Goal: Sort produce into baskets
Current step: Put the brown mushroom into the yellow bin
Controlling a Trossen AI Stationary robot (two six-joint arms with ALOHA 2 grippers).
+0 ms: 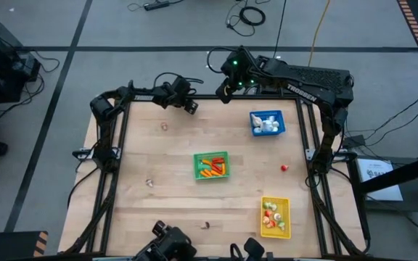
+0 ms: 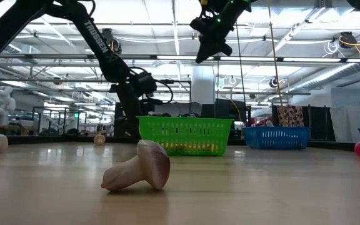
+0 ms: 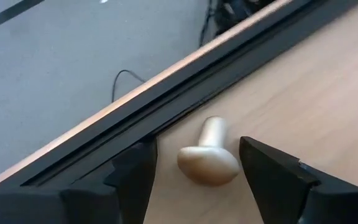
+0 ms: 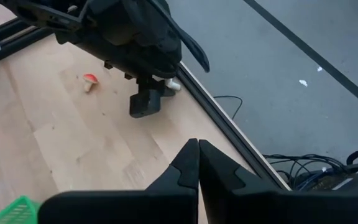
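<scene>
A white toy mushroom (image 3: 207,160) lies on its side on the wooden table, close to the black rail at the far edge. My left gripper (image 3: 196,149) is open and lowered over it, one finger on either side of the cap with small gaps showing. In the high view my left gripper (image 1: 191,106) sits at the far edge. My right gripper (image 4: 197,163) is shut on nothing and hangs high above the far edge (image 1: 227,90). The blue basket (image 1: 267,123), green basket (image 1: 211,165) and yellow basket (image 1: 275,216) each hold several produce pieces.
Loose produce lies about the table: a red piece (image 1: 284,168), a red-capped mushroom (image 4: 90,79), a brown mushroom (image 2: 139,169) near the front and a pale one (image 1: 149,183) at the left. A black frame rail (image 3: 166,106) borders the far edge.
</scene>
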